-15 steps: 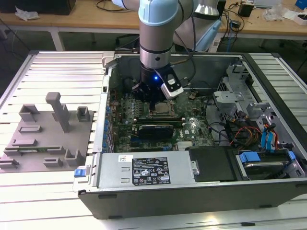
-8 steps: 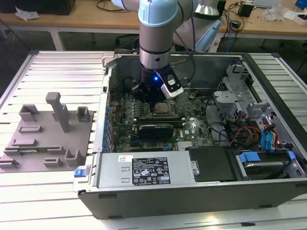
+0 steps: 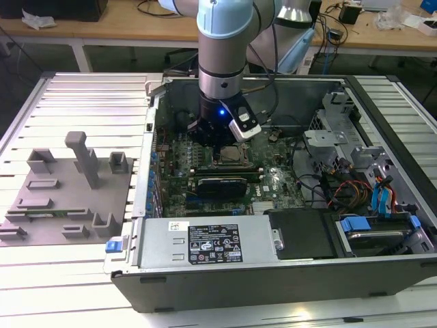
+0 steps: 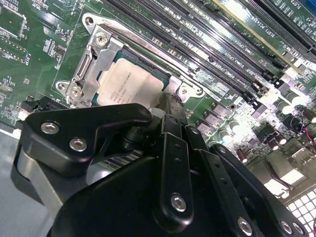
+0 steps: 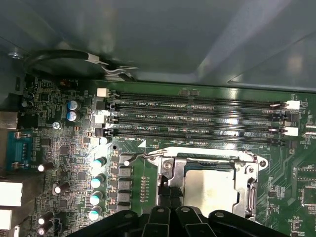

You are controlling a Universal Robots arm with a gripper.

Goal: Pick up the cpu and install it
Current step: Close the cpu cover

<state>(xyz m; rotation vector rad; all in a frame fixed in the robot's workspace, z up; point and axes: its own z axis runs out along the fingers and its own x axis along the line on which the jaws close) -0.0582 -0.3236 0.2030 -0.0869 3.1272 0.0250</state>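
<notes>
The small square cpu (image 4: pixel 129 85) with its silvery metal top was lying flat inside the square metal-framed socket (image 4: pixel 91 57) on the green motherboard (image 4: pixel 29 54), same story in both wrist views. The black tool (image 4: pixel 170 106) sat right at one edge of the socket, just beside the chip. Honestly couldn't tell whether it touched the chip at all, but it was closed. Long black memory slots (image 5: pixel 197 116) ran in rows just past the socket. In the exterior view the pale blue and silver robot arm (image 3: pixel 222 41) reached straight down into the open dark computer case (image 3: pixel 273 280), which sat on a slatted metal table (image 3: pixel 89 96). A grey plastic tray (image 3: pixel 72 195) carrying grey blocks lay on the table at the exterior view's left, well apart from the tool.
</notes>
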